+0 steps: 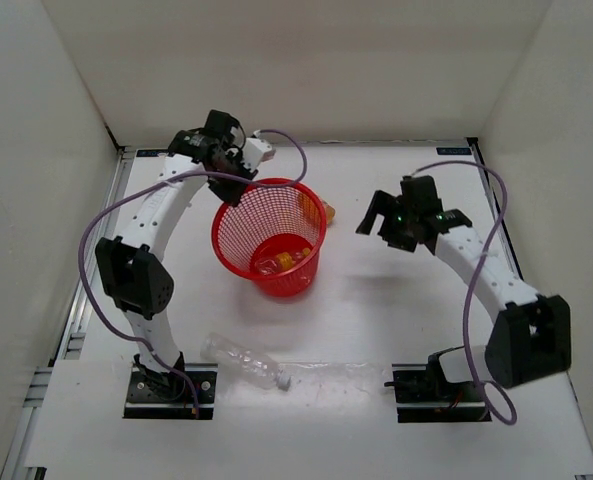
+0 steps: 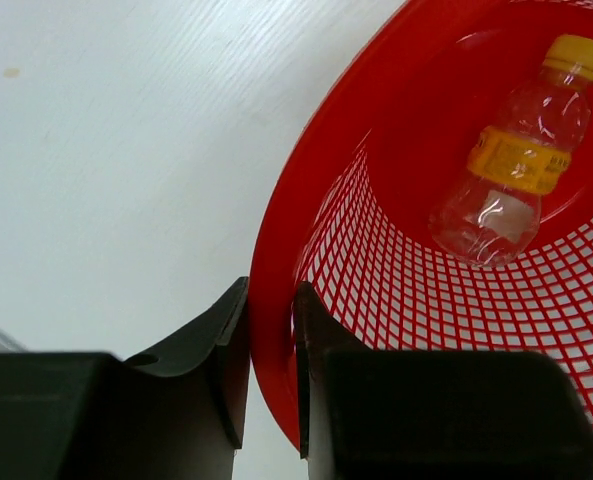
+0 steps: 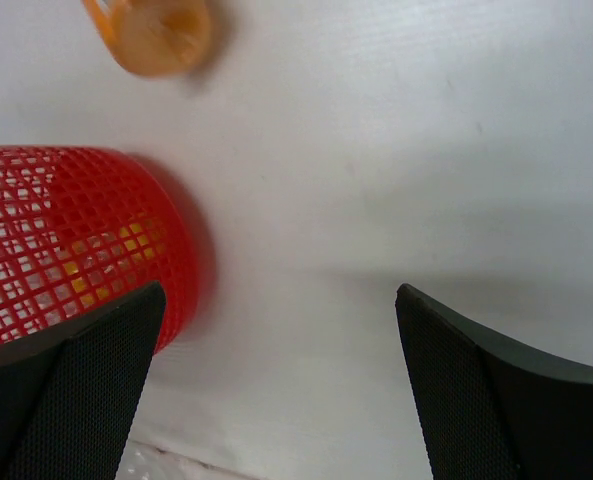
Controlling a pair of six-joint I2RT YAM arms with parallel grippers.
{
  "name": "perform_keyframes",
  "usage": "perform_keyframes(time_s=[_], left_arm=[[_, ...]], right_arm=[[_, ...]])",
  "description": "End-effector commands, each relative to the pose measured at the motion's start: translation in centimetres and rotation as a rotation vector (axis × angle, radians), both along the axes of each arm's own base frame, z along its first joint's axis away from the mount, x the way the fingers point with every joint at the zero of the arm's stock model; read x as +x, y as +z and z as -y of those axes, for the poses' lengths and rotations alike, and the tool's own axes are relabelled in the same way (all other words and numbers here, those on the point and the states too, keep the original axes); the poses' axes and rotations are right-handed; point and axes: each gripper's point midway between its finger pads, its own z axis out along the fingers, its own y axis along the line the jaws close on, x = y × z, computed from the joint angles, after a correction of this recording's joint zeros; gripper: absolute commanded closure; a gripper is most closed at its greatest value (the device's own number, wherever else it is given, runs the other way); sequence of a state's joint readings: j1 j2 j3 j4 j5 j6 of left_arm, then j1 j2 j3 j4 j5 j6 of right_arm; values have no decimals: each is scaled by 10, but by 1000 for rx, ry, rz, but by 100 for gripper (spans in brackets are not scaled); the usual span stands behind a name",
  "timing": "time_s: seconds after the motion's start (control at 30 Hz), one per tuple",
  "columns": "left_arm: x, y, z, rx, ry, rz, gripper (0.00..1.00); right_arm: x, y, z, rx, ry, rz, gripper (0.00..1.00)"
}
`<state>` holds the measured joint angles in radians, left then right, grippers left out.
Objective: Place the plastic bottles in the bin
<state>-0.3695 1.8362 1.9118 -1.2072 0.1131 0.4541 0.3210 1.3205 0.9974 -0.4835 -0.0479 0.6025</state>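
Note:
The red mesh bin (image 1: 269,237) stands mid-table. One small bottle with a yellow label and cap (image 1: 281,260) lies on its base and also shows in the left wrist view (image 2: 516,150). My left gripper (image 1: 236,186) is shut on the bin's far-left rim (image 2: 273,360), one finger inside and one outside. A second small orange bottle (image 1: 328,211) lies on the table just behind the bin's right side; the right wrist view shows it ahead (image 3: 151,30). The long clear bottle (image 1: 244,361) lies near the front, by the left arm's base. My right gripper (image 1: 378,226) hangs open and empty to the right of the bin (image 3: 66,240).
White walls enclose the table on the left, far and right sides. Purple cables loop from both arms. The two arm bases (image 1: 171,385) sit at the near edge, the clear bottle between them.

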Motion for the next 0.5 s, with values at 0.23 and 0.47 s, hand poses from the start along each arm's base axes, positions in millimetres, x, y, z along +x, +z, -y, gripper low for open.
perform_keyframes(time_s=[0.23, 0.47], left_arm=[[43, 21, -98, 175, 254, 119, 83], [51, 22, -141, 182, 355, 113, 53]], right_arm=[[134, -6, -82, -45, 373, 33, 1], [171, -24, -132, -139, 482, 47, 1]])
